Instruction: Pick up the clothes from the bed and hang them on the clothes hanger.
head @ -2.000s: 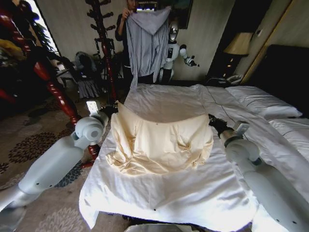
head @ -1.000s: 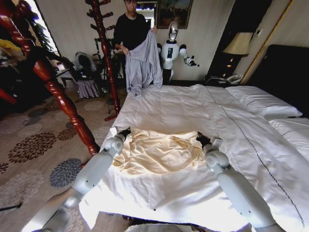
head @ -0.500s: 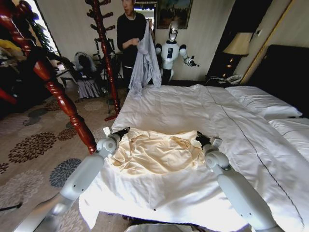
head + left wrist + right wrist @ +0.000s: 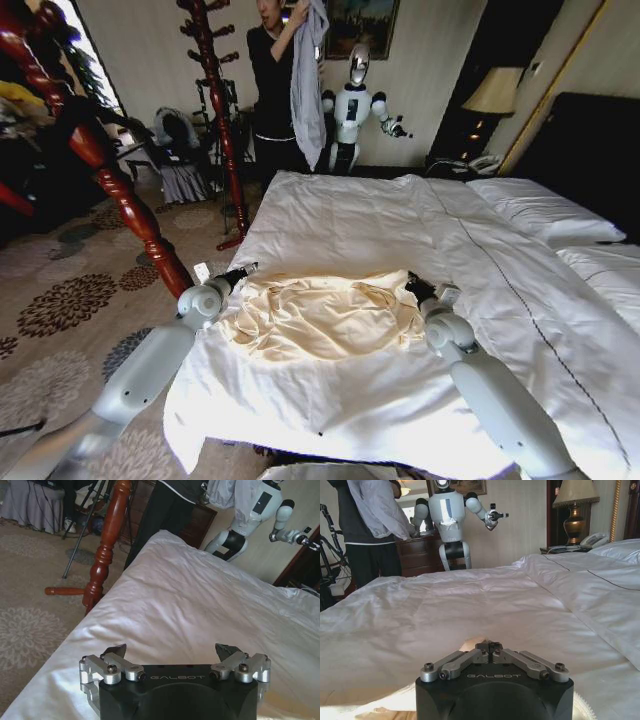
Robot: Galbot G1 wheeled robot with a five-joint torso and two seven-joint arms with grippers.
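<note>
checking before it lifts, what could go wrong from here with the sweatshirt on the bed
1. The left gripper is open beside the sweatshirt, while the right gripper is shut at the opposite edge; a lift now would likely raise one side only.
2. The sweatshirt lies bunched on the loose white sheet of the bed, so a grip could catch sheet along with fabric.

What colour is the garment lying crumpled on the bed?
Pale cream-yellow; the sweatshirt shows best in the head view, on the white bed.

Head camera high over the bed (image 4: 420, 390), wrist cameras low (sharing white sheets)
</note>
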